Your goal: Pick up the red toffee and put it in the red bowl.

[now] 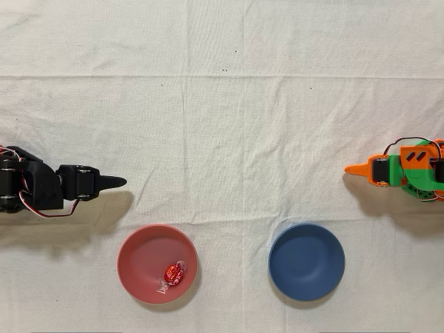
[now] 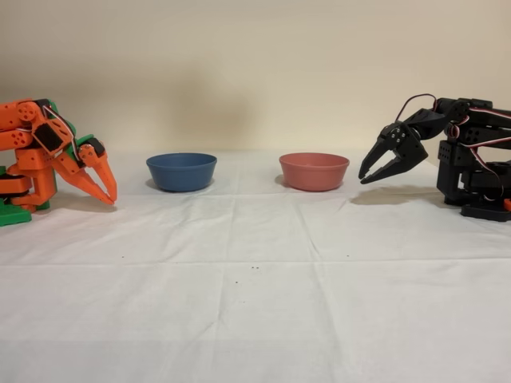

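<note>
A: Nearest the fixed cam it's just bare white cloth [image 2: 255, 303], creases across it. Mid-table, the red bowl [image 1: 157, 263] and a blue bowl [image 1: 306, 261] sit side by side, well apart.

B: Toffee?

A: The red toffee [image 1: 173, 273] lies inside the red bowl, low and right of centre in the overhead view, clear wrapper ends sticking out. Fixed view: bowl wall hides it.

B: So task looks done, imo. What's left?

A: Prob just parking. To do that well: keep clear of the bowl rim, no low sweep over it, else the bowl gets nudged and the candy could roll.

B: Gripper [image 2: 374, 172]?

A: Holding nothing. Fixed view shows the two finger tips together, so shut. Overhead it's one dark point aimed right; gap can't be read there.

B: Arm pose?

A: The black arm [image 2: 471, 155] is folded back near its base at the right edge of the fixed view, wrist dipped, fingers pointing down toward the cloth, beside the red bowl but not touching. Far left, the orange arm [image 2: 48, 152] stands idle. Plain wall behind.
</note>
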